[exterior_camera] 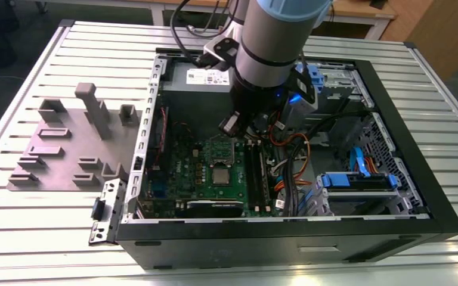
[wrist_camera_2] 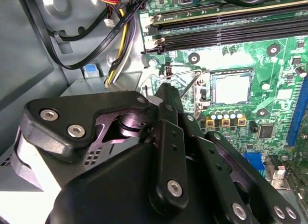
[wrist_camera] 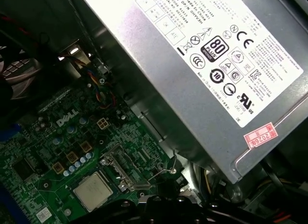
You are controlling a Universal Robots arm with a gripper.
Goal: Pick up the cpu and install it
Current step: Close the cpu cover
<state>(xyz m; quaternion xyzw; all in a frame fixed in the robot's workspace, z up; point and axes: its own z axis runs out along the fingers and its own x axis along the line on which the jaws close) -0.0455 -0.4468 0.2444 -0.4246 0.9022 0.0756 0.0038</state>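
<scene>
In the exterior view, the robot arm [exterior_camera: 281,53] is reaching down into an open computer case [exterior_camera: 293,229] lying on a slatted metal surface [exterior_camera: 38,232], its hand [exterior_camera: 231,126] hanging over the green motherboard [exterior_camera: 201,170] just beyond the socket area, while the cpu [exterior_camera: 221,176] is lying flat on the board, nearer the case's front edge and apart from the hand. In the second wrist view, the black linkage of the hand is crowding the foreground and its fingertips are hidden, so whether it is spread or pressed together cannot be told; the cpu [wrist_camera_2: 232,87] is sitting square in its frame beside the raised retention lever [wrist_camera_2: 191,84]. In the first wrist view, the chip [wrist_camera: 92,191] is resting beneath the labelled grey power supply [wrist_camera: 202,65]. Judging by this, the chip is already lying in its place, the hand is gripping nothing visible, and finishing would call for securing the lever.
</scene>
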